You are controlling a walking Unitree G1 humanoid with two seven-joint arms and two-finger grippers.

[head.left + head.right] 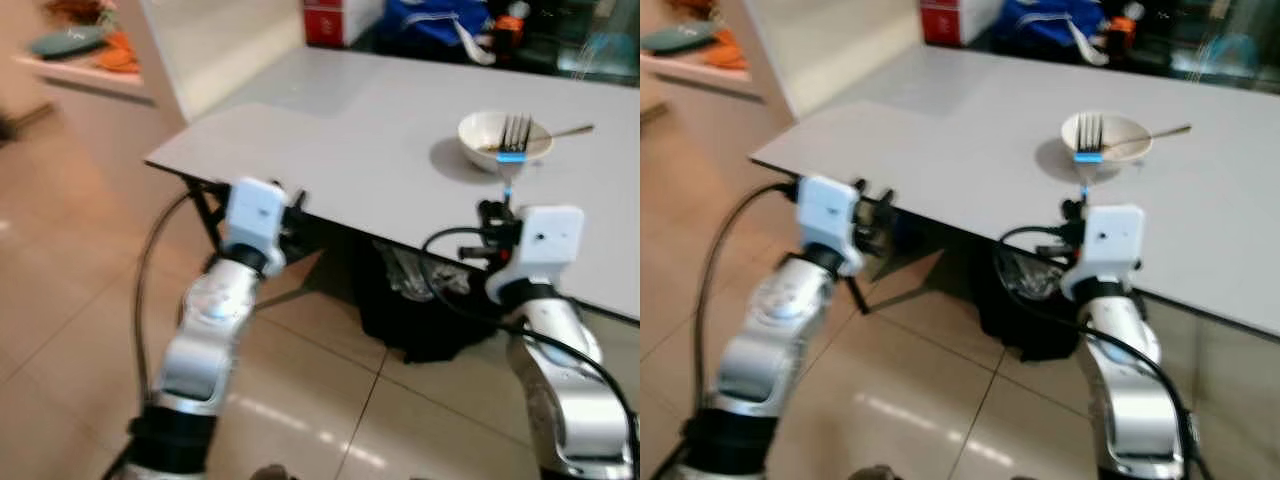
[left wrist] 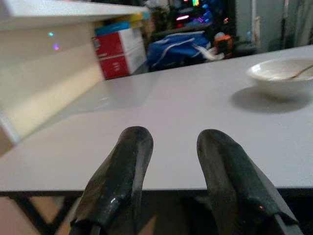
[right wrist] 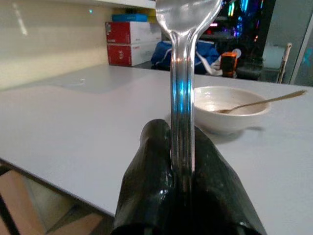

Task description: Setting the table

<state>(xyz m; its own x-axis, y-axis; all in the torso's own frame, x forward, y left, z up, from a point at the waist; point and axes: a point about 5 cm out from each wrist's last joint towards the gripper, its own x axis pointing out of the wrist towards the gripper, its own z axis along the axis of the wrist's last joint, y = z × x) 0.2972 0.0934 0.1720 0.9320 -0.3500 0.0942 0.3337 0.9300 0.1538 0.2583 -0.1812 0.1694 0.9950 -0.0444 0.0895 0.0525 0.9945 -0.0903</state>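
A: What lies on the table [image 1: 330,150]?
B: A bowl [image 1: 503,137] toward its far right, with a spoon [image 1: 565,131] resting in it.

A: Where are the grippers?
B: Both at the near edge: left gripper [image 2: 171,161] left, fingers apart; right gripper [image 3: 182,161] right, before the bowl, clamping an upright fork [image 1: 514,140].

A: Behind the table?
B: Boxes [image 2: 119,51] and a bag [image 2: 182,45].

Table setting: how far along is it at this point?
Done: a white bowl with a spoon in it sits on the table. In hand: the right tool grips a fork upright near the table's edge. Left: laying the fork down. The left tool is open, empty.
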